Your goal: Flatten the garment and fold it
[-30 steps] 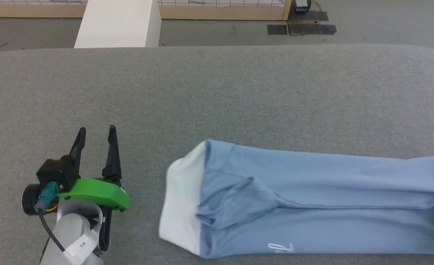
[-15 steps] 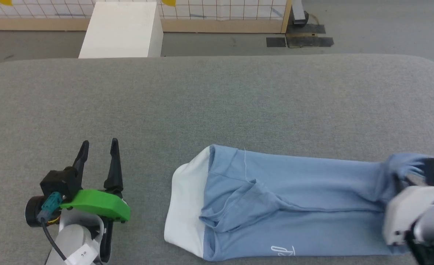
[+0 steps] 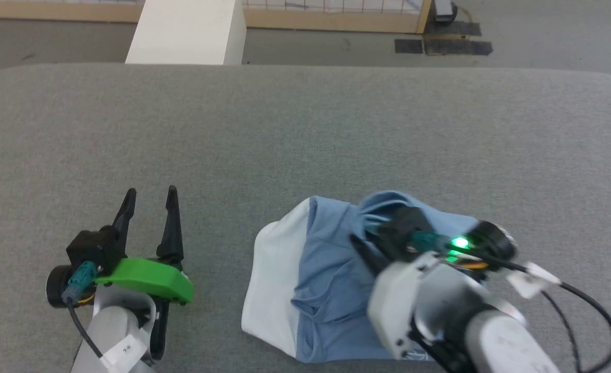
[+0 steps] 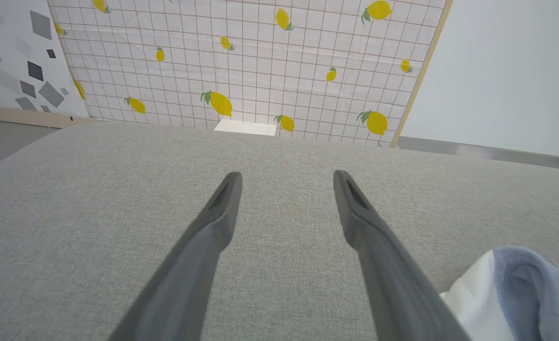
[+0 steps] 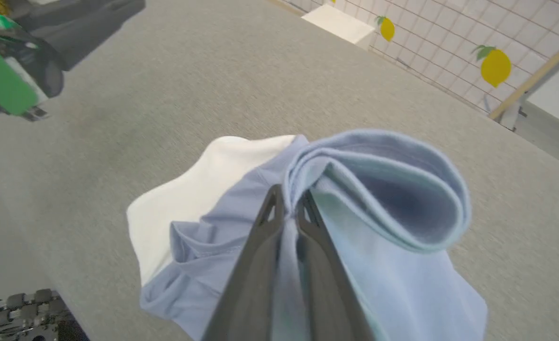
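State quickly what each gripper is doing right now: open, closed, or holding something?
Left gripper: open, holding nothing.
Right gripper: shut on a fold of the light blue T-shirt.

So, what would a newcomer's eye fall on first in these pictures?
The light blue garment, white at its left end, lies bunched on the grey table. The right gripper is shut on a raised fold of it; the left gripper stands open to its left.

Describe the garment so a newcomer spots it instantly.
On the wide grey padded table, look near the front edge, right of centre. The garment lies there: light blue knit, white band at its left end. It is the one loose cloth there, pinched in the shut right gripper.
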Controlling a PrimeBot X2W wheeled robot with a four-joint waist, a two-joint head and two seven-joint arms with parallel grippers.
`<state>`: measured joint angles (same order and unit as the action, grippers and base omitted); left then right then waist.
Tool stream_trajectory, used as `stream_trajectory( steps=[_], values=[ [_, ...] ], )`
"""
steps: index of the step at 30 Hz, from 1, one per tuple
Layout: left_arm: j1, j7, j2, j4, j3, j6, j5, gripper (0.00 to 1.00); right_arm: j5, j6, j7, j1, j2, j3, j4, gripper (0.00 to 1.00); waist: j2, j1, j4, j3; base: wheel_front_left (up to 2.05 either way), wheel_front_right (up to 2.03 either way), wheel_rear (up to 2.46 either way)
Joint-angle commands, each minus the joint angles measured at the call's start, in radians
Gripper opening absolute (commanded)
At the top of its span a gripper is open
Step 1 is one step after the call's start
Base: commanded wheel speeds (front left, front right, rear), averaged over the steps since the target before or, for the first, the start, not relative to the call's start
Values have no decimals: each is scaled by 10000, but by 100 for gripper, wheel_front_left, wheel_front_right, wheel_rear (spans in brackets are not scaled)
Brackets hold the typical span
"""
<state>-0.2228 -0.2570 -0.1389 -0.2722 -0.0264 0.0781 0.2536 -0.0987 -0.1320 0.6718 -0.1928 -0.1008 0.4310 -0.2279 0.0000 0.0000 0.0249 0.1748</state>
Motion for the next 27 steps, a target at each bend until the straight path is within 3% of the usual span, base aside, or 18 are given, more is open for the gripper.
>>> stream_trajectory(
  steps=[1,14,15,16,17,22,27],
  values=[
    [-225,-47,86,21,-39,35,-155,100,-89,13,-214,-445,145,227,371,0,0,0,230,255,0,0,0],
    [-784,-47,439,171,-126,105,-360,100,-1822,13,-1485,-3009,502,2004,4669,0,0,0,728,1154,0,0,0],
    [-795,-47,457,158,-106,111,-366,100,-2116,13,-1552,-3107,502,2134,4868,26,0,0,724,1173,0,0,0],
    [-800,-47,469,144,-90,117,-374,100,-2290,13,-1573,-3184,502,2267,5004,68,0,0,714,1180,0,0,0],
    [-799,-47,481,121,-73,126,-386,100,-2482,13,-1580,-3254,503,2400,5155,100,0,0,690,1176,0,0,0],
    [-734,-47,495,22,25,167,-455,100,-3128,13,-2193,-3380,504,2684,5182,100,0,0,469,986,0,0,0],
    [-551,-47,406,21,247,191,-484,100,-3869,13,-3860,-3089,504,2464,4030,100,0,0,70,623,0,0,0]
  ],
)
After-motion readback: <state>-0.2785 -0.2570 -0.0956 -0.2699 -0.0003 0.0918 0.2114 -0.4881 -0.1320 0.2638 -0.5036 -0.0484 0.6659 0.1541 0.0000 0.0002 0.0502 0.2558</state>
